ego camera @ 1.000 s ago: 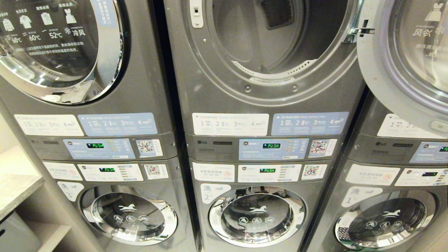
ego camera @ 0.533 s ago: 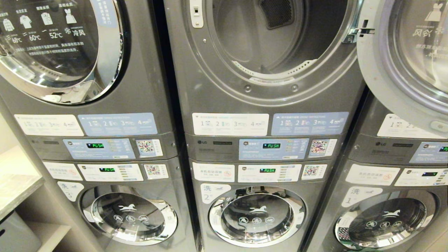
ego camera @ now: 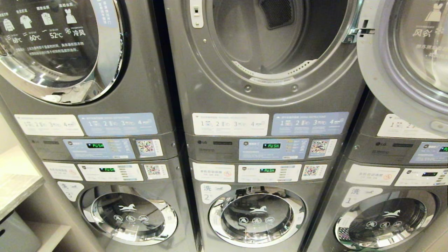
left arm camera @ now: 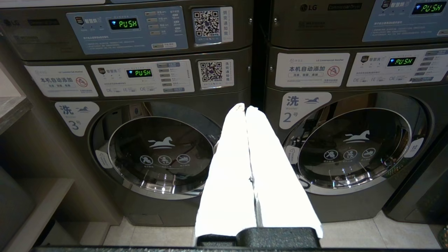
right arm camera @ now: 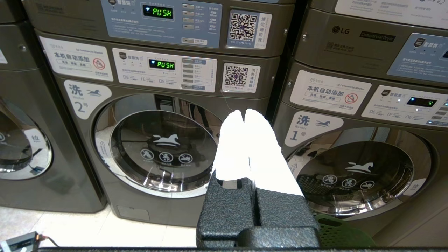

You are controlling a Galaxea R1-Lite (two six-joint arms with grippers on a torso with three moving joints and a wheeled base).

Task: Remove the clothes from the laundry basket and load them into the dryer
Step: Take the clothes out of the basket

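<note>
The middle dryer (ego camera: 217, 84) stands open at chest height, and the part of its grey drum (ego camera: 245, 42) that shows is bare. Its round door (ego camera: 385, 80) is swung out to the right. A corner of the green laundry basket (right arm camera: 344, 234) sits on the floor below washer number 1. The clothes are out of view. My left gripper (left arm camera: 245, 107) is shut with nothing in it, low in front of the gap between washers 3 and 2. My right gripper (right arm camera: 244, 111) is shut and empty too, low before washers 2 and 1. Neither arm appears in the head view.
Three stacked machines fill the wall, with closed washer doors (ego camera: 257, 215) below and a closed dryer door (ego camera: 59, 45) on the left. A wooden shelf (ego camera: 15, 189) stands at the far left. A small device with a cable (right arm camera: 19, 241) lies on the tiled floor.
</note>
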